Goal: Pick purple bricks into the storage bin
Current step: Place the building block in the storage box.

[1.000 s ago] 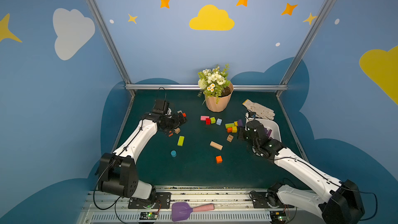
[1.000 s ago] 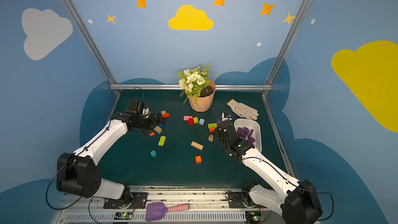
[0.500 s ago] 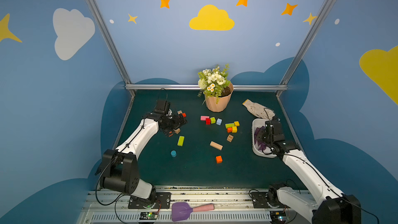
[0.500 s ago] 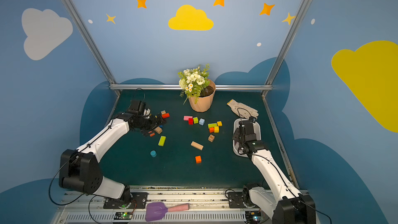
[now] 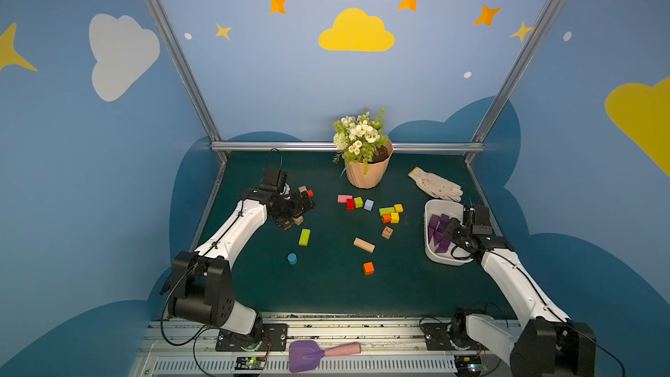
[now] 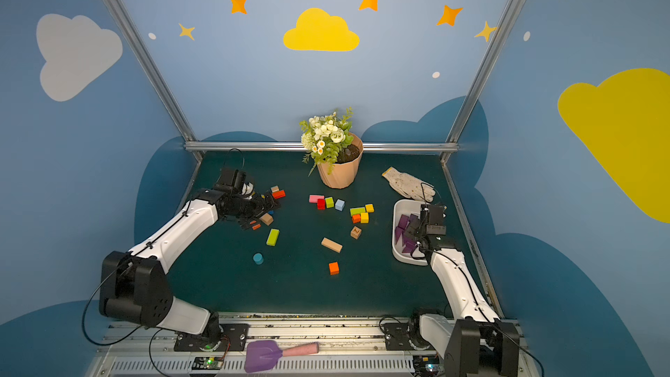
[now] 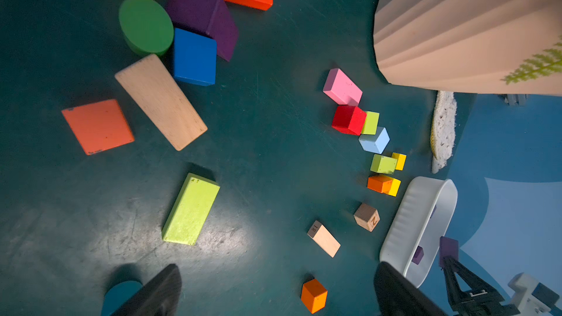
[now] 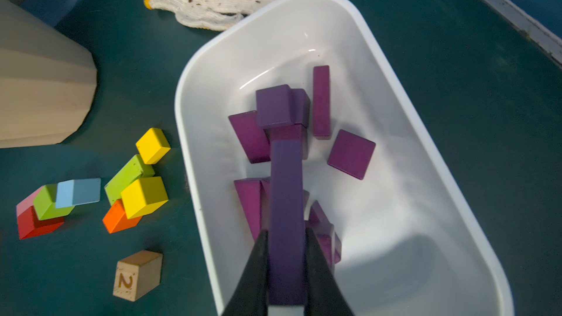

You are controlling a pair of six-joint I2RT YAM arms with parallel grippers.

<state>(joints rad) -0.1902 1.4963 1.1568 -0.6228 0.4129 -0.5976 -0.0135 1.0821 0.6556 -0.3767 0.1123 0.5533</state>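
The white storage bin (image 5: pixel 428 212) (image 6: pixel 397 212) stands at the table's right side with several purple bricks (image 8: pixel 351 153) (image 5: pixel 437 228) lying in it. My right gripper (image 8: pixel 286 234) (image 5: pixel 451 231) hangs over the bin, shut on a long purple brick (image 8: pixel 286 189) that sticks out past its fingertips. At the left, my left gripper (image 7: pixel 278 269) (image 5: pixel 302 208) is open and holds nothing. It hovers low above a cluster of blocks. One purple brick (image 7: pixel 203 13) lies in that cluster, against a green cylinder (image 7: pixel 146 25) and a blue block (image 7: pixel 194 56).
A peach flowerpot (image 5: pixel 366 172) stands at the back centre and a work glove (image 5: pixel 437 184) lies behind the bin. Coloured blocks (image 5: pixel 389 212) are scattered mid-table, with a lime oblong (image 5: pixel 304 237), teal cylinder (image 5: pixel 292 258), wooden oblong (image 5: pixel 363 244) and orange cube (image 5: pixel 368 268). A purple spade (image 5: pixel 308 355) lies on the front rail.
My right arm swung from the mid-table blocks to the right and now holds the purple brick over the bin. My left arm barely shifted.
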